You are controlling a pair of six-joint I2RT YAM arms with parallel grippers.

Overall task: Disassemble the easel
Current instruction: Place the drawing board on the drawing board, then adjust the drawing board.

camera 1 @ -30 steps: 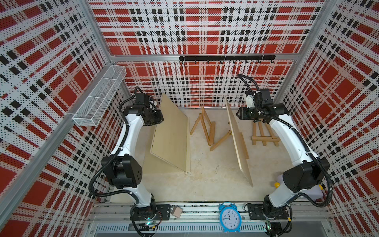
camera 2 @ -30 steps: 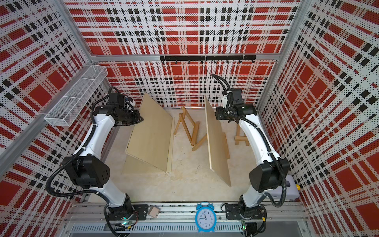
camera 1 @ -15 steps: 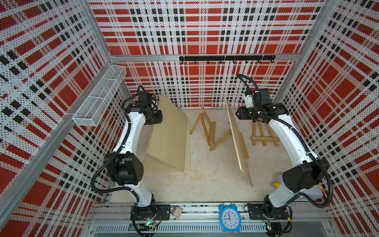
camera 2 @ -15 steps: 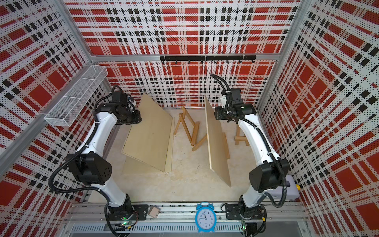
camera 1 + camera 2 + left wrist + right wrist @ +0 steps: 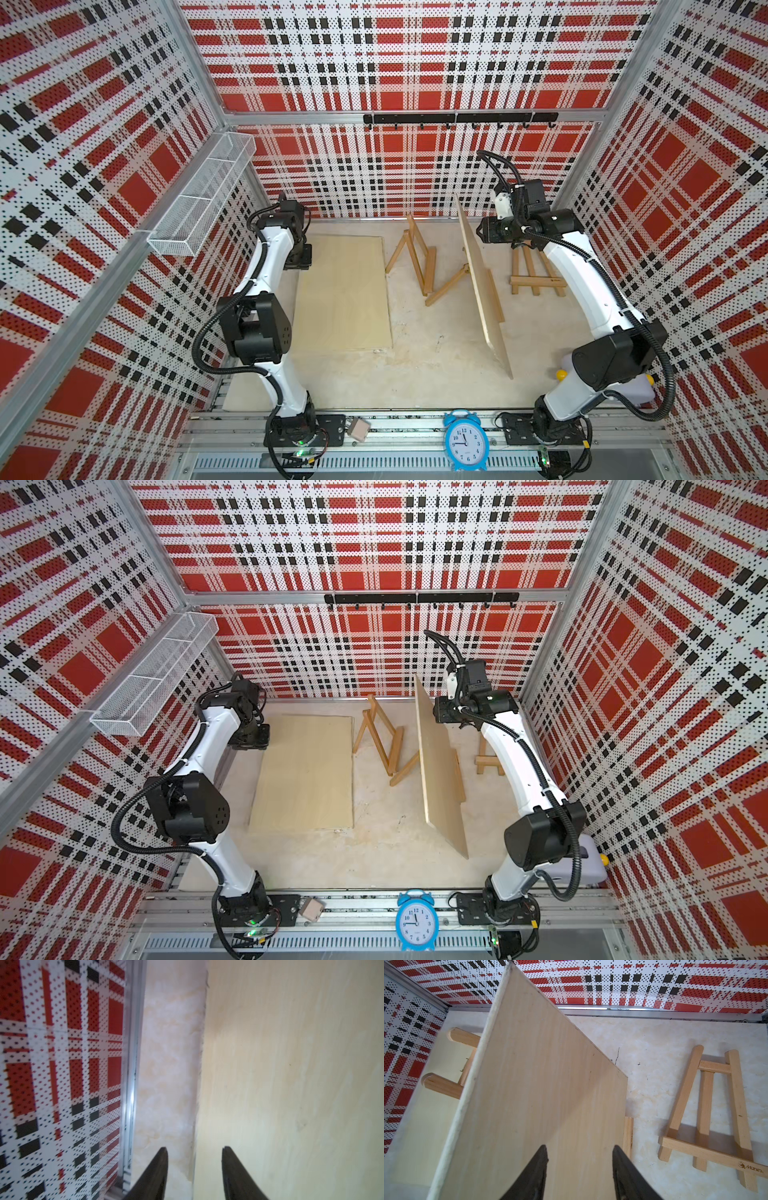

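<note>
Left gripper (image 5: 194, 1150): half open, empty, over the far-left corner of the flat board (image 5: 345, 291), which lies along the tabletop's (image 5: 436, 374) left edge. Right gripper (image 5: 579, 1148): half open, nothing between its fingers, beside the leaning board (image 5: 484, 291). That board seems propped on the easel (image 5: 419, 257), far middle. Risk: a nudge slides the board and topples the easel. Tabletop is pale and scuffed; plaid perforated walls (image 5: 415, 62) sit close.

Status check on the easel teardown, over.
Left gripper open over flat board. Right gripper open at upright board beside easel. Second easel flat beyond that board.
</note>
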